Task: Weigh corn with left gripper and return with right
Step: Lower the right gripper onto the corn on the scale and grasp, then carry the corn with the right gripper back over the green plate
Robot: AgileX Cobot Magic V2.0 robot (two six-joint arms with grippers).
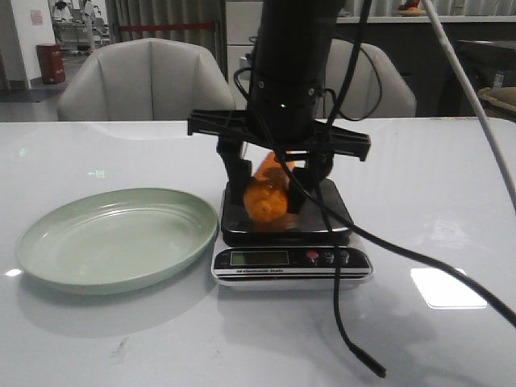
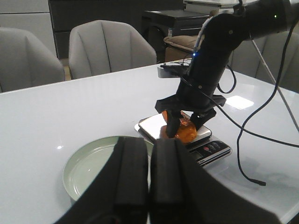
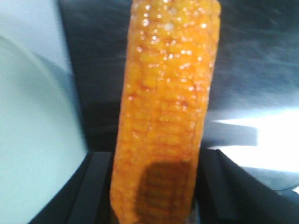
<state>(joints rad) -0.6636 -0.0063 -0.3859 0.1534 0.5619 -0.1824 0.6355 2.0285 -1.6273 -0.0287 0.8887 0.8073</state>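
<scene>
1. The right gripper (image 1: 270,193) comes straight down over the scale (image 1: 286,234), and its black body hides the far end of the corn (image 1: 267,196) in the front view; the near, blunt end shows between the two fingers, with more of the cob behind it.
2. The right gripper's fingers stand on either side of the corn and press against it, so it is closed on the cob. Whether the corn rests on the platform or is just lifted off it cannot be told.
3. In the right wrist view the corn (image 3: 166,116) fills the middle, glossy and somewhat blurred, with a dark finger (image 3: 93,186) at each side of its lower part.
4. The scale's display (image 1: 258,258) is too small to read.
5. The left gripper (image 2: 149,186) sits low in its own wrist view, its two fingers pressed together with nothing between them. It is not seen in the front view.
6. A pale green plate (image 1: 113,238) lies just left of the scale, its rim near the scale's edge.
7. A black cable (image 1: 339,322) hangs from the right arm, crosses in front of the scale and ends loose on the table (image 1: 451,201). A second cable runs off to the right.
8. The table is white and glossy, with a bright patch of reflected light to the right of the scale.
9. Behind the table stand grey padded chairs (image 1: 145,81), and further back a red bin (image 1: 51,63).
</scene>
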